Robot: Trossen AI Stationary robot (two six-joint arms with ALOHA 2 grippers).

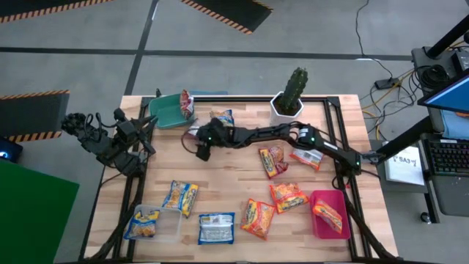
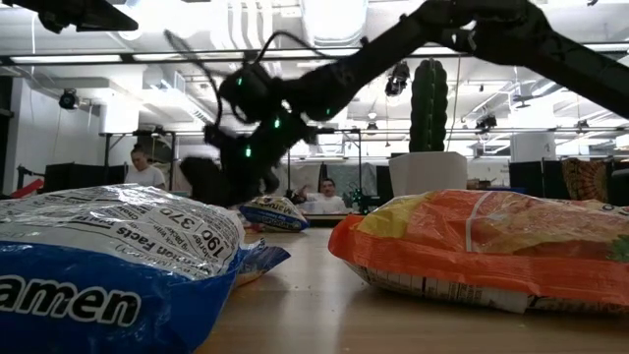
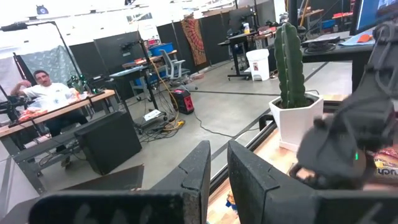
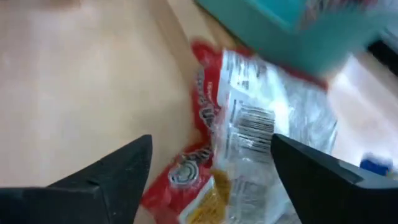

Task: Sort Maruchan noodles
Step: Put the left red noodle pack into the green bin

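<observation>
The right gripper [image 4: 211, 168], fingers spread wide and holding nothing, hovers over a crinkly red-silver noodle packet [image 4: 249, 149] lying beside the green plastic tray [image 1: 167, 111] at the table's eleven o'clock. The left gripper [image 1: 150, 123], nearly closed, waits at nine o'clock.

Robotics lab; open hall, desks [image 3: 59, 109], seated person [image 3: 46, 93], floor cables [image 1: 370, 44]

left gripper [image 3: 216, 163] dark fingers close together with a narrow gap, cactus [image 3: 290, 59] upright in white pot [image 3: 292, 124] at table edge, blurred dark arm [image 3: 357, 134] near pot, noodle packet edge [image 3: 384, 163] behind it, seated person [image 3: 46, 93] at far desk
</observation>
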